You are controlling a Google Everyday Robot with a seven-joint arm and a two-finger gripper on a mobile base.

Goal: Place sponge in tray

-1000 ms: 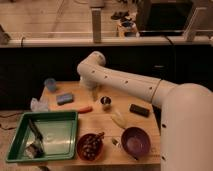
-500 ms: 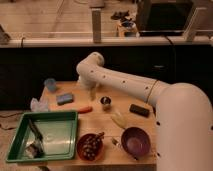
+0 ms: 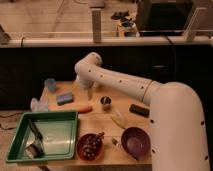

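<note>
While it hangs from the white robot arm (image 3: pixel 120 82) over the back middle of the light wooden table (image 3: pixel 100 119), the two-finger gripper (image 3: pixel 90 94) has its fingers apart and nothing between them. Item one, the small flat blue rectangular sponge (image 3: pixel 65 98), lies on the table to the camera's left of the gripper, near it but apart, and outside the tray. Item two, the large shallow green plastic tray (image 3: pixel 50 115) with a raised rim, sits at the front left corner of the table, in front of the sponge. It holds a dark utensil (image 3: pixel 35 130) and a small silvery object (image 3: pixel 34 149) that cannot be identified. A pale blue cup (image 3: pixel 50 84) stands behind the sponge at the back left. A crumpled clear plastic piece (image 3: pixel 39 105) lies at the left edge. An orange-red oblong object (image 3: pixel 85 109) lies just beyond the tray's far right corner. A small dark metallic can (image 3: pixel 105 102) stands right of the gripper. A dark grey-black rectangular block (image 3: pixel 139 110) lies further right, close to the arm. A pale yellow oblong object (image 3: pixel 118 120) lies at mid-table. At the front, a reddish-brown bowl (image 3: pixel 90 146) with dark contents sits beside a round purple bowl (image 3: pixel 135 141).
</note>
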